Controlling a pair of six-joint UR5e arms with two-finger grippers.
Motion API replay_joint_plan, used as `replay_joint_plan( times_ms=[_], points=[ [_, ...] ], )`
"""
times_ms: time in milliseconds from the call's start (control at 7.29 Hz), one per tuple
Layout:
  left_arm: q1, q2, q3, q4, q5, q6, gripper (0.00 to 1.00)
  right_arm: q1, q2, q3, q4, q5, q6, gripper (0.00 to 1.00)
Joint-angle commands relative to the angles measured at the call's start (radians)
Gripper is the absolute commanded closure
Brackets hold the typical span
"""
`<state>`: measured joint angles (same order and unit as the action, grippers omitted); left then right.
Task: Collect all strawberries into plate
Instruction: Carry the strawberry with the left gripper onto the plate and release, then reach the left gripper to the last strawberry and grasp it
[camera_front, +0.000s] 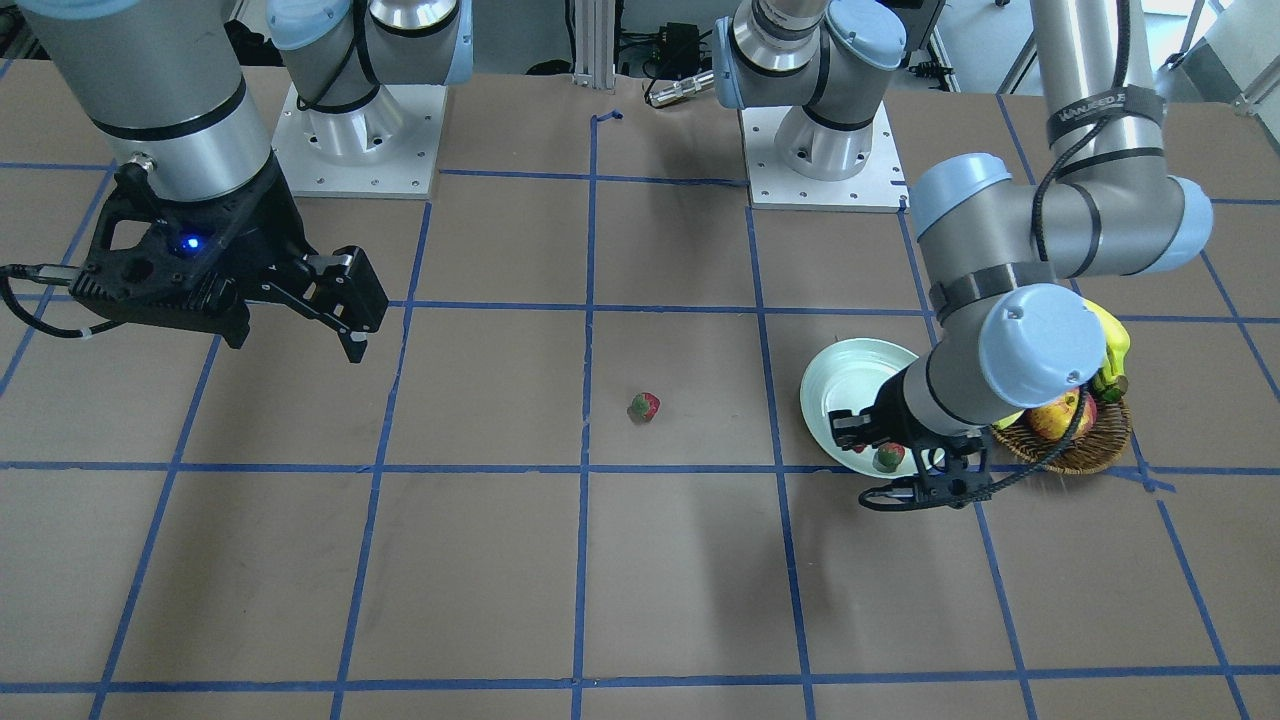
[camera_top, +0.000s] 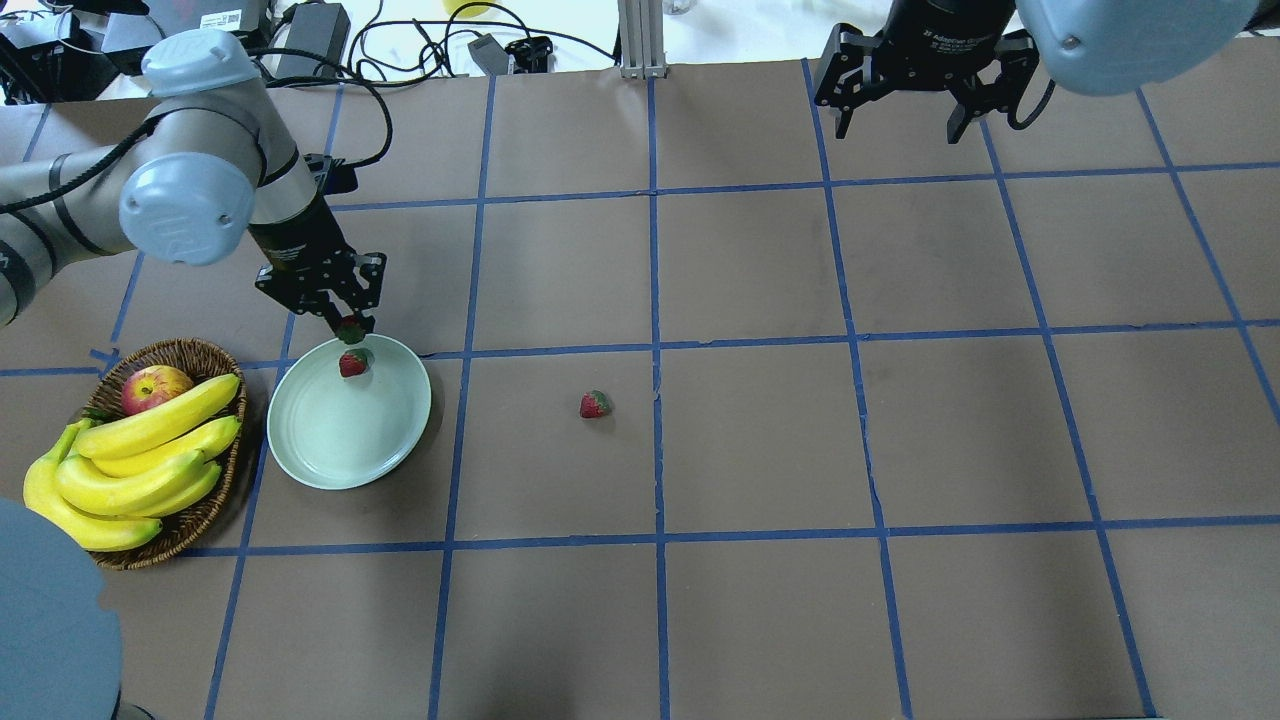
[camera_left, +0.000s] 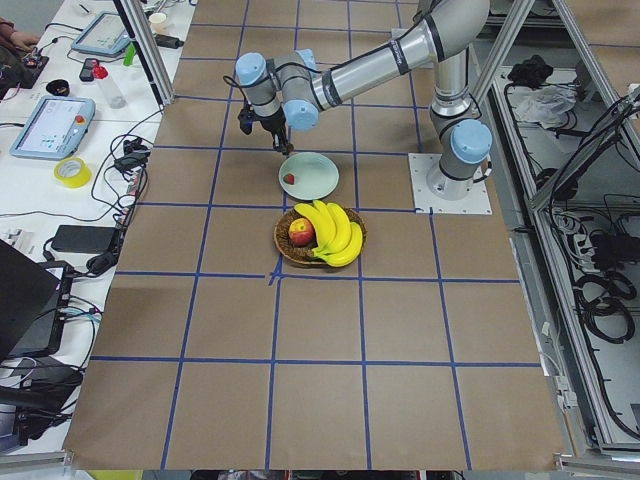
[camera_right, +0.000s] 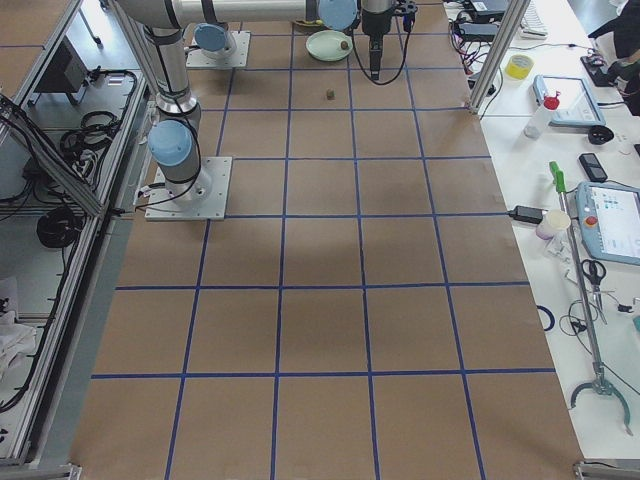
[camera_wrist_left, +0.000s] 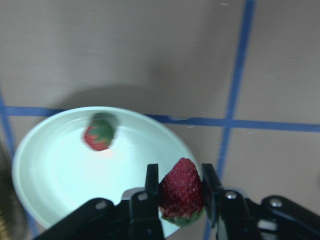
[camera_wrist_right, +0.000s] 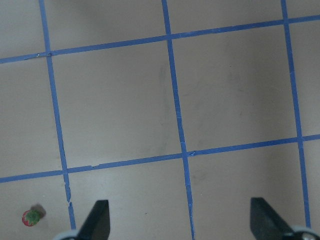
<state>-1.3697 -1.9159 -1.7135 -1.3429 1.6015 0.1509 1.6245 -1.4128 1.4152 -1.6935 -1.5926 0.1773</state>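
fingers (camera_wrist_left: 151, 186) of the left gripper (camera_top: 347, 322) are clamped on the first strawberry (camera_wrist_left: 181, 192), one pad on each side, green cap toward the bottom of the wrist frame. that berry hangs over the edge of the plate (camera_top: 340, 450), at the rim's upper side in the overhead frame; can't tell if it touches the plate. second strawberry (camera_top: 352, 363) lies on the plate just below the held one in the overhead frame, near that same rim. third strawberry (camera_top: 595, 404) sits alone on the brown table (camera_top: 760, 450), around the center of the overhead frame, well apart from the plate and near a blue tape line. plate is left of center, just beside the wicker basket (camera_top: 195, 525) at the left edge. basket holds bananas (camera_top: 150, 450) and an apple (camera_top: 155, 388). right gripper (camera_top: 897, 135) hovers at the upper right of the overhead frame, fingers spread wide, nothing between them. its wrist view catches the third strawberry in the lower-left corner.
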Motion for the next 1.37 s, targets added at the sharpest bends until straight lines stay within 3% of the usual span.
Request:
replay_joint_plan(
  times_ms=[0,137,274,685,960,1234],
  points=[
    [0.067,0.005,-0.104,0.007,0.008,0.062,0.91,0.0,0.0,0.001,0.0,-0.001,-0.002,0.0],
    [0.069,0.0,-0.104,0.007,0.008,0.059,0.66,0.0,0.0,0.001,0.0,0.0,-0.001,0.0],
    [0.069,0.004,-0.1,0.008,0.008,0.065,0.01,0.0,0.0,0.001,0.0,-0.001,-0.002,0.0],
    [0.054,0.005,-0.066,0.013,-0.009,0.035,0.0,0.0,0.0,0.001,0.002,-0.001,-0.004,0.0],
    [-0.075,0.014,-0.052,0.031,-0.128,-0.186,0.0,0.006,-0.002,0.001,0.0,0.0,0.002,0.0],
    [-0.237,-0.011,-0.055,0.189,-0.168,-0.363,0.0,0.008,0.0,0.004,0.0,0.0,0.002,0.0]
  ],
)
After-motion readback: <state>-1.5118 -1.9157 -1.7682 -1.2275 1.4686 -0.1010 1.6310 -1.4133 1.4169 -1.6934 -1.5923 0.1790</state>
